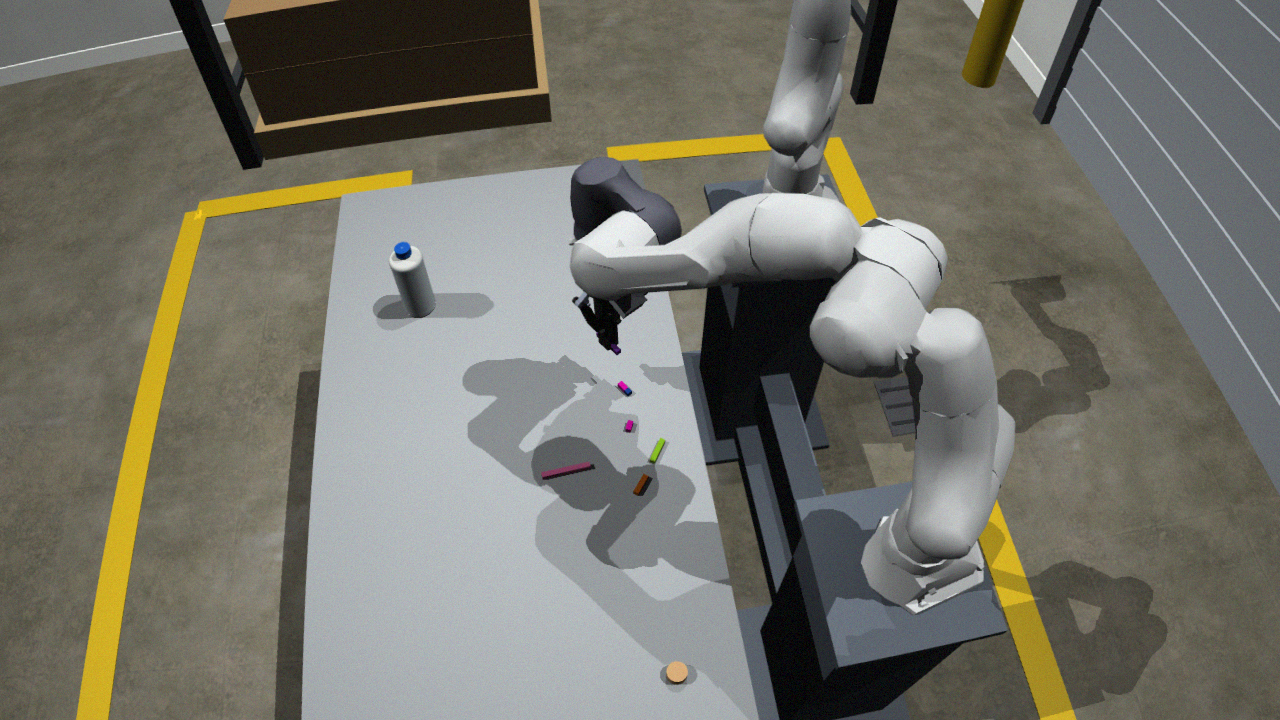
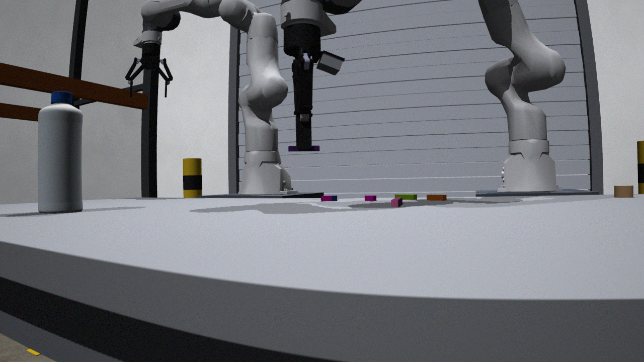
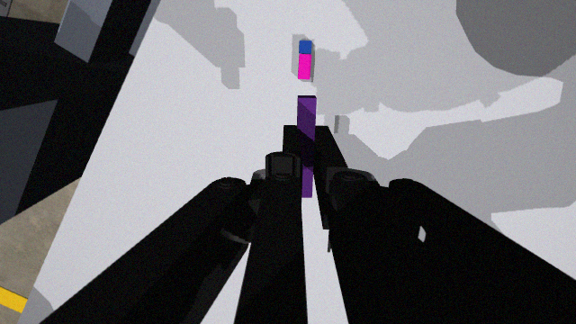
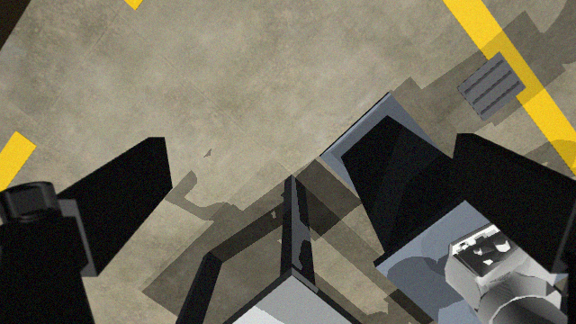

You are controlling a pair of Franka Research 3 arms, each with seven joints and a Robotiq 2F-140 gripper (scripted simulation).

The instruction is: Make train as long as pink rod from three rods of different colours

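My left gripper (image 3: 304, 148) (image 2: 304, 147) is shut on the purple rod (image 3: 307, 112) (image 2: 292, 148) (image 1: 615, 350), held level above the table. In the left wrist view the purple rod is roughly in line with a magenta rod (image 3: 304, 67) (image 1: 622, 386) (image 2: 326, 198) and a blue rod (image 3: 305, 47) (image 1: 627, 392) (image 2: 334, 198), which lie end to end on the table, touching or nearly so. The pink rod (image 1: 567, 470) (image 2: 396, 202) lies apart. My right gripper (image 4: 310, 161) (image 2: 148, 92) is open and empty, away from the rods.
A second magenta rod (image 1: 629, 426) (image 2: 370, 198), a lime rod (image 1: 657, 449) (image 2: 405, 197) and an orange rod (image 1: 641, 484) (image 2: 436, 197) lie apart on the table (image 1: 402, 537). A bottle (image 1: 414, 284) (image 2: 60, 157) stands at the far left; a tan disc (image 1: 676, 671) (image 2: 623, 191) lies near the table's edge.
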